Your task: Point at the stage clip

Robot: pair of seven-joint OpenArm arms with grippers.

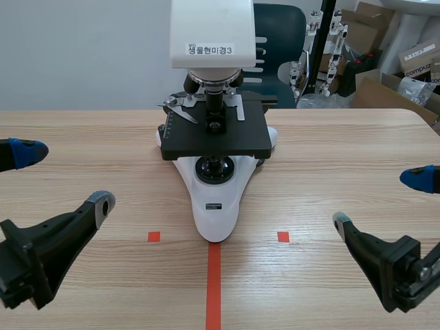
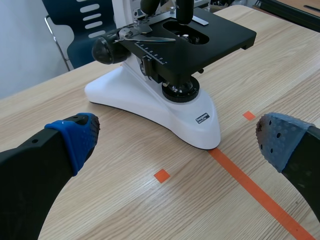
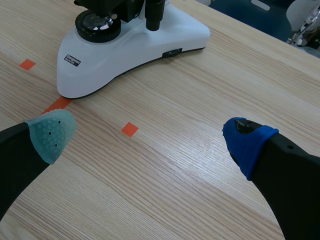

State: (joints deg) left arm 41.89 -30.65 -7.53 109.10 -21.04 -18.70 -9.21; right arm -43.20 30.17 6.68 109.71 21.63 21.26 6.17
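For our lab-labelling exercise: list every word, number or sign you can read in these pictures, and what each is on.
"생물현미경3": white label on the microscope head.
"compu", then cut off: cardboard box in the background.
Too small to read: black badge on the microscope base.
No readable numbers: stage ruler, tick marks only.

Laboratory workroom, as I view it from my remote station. A white compound microscope [image 1: 214,199] stands on a pale wooden tabletop [image 1: 344,172] marked with orange-red tape [image 1: 214,282]. Behind it I see a dark teal chair [image 1: 285,27], cardboard boxes [image 1: 375,24] piled in the corner, and a plain white wall [image 1: 82,55].
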